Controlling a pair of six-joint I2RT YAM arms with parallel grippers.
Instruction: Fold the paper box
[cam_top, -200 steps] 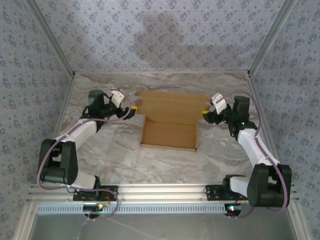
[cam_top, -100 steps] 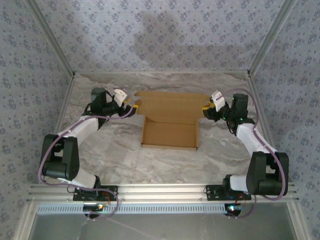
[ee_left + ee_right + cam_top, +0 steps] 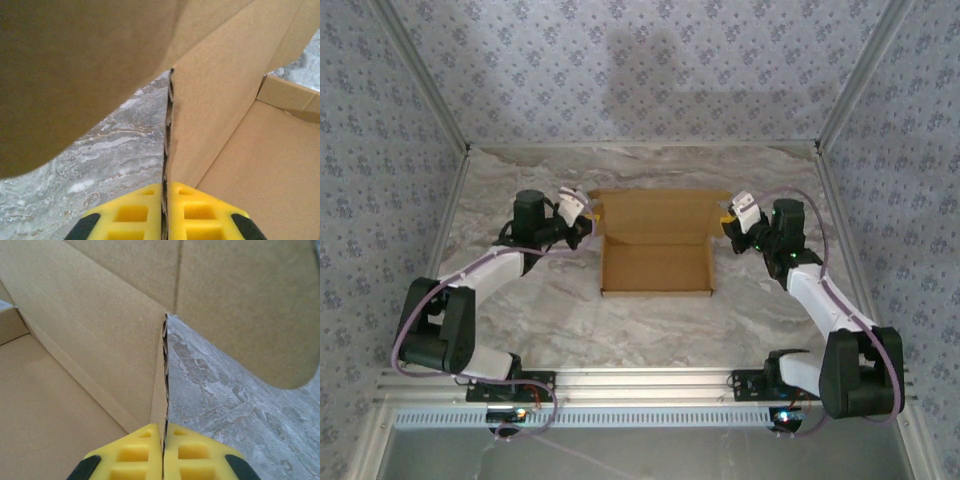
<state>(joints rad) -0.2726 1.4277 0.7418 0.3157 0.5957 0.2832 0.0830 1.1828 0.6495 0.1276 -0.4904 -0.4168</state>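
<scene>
The tan paper box (image 3: 657, 268) lies open in the middle of the marble table, its shallow tray toward me and its lid panel tilted up at the far side. My left gripper (image 3: 588, 216) is shut on the lid's left side edge. In the left wrist view the yellow pads (image 3: 135, 212) pinch the thin cardboard edge of the paper box (image 3: 225, 100) at the left gripper (image 3: 166, 189). My right gripper (image 3: 726, 219) is shut on the lid's right side edge. The right wrist view shows the right gripper (image 3: 163, 429) clamping the cardboard of the paper box (image 3: 90, 340).
The marble table (image 3: 530, 300) is bounded by patterned walls behind and on both sides, with metal posts (image 3: 440, 110) at the back corners. Both arm bases stand on the rail (image 3: 640, 385) at the near edge. Bare table lies left, right and in front of the box.
Both grippers have closed from open onto the lid's side edges and moved inward. The lid panel now stands more upright.
</scene>
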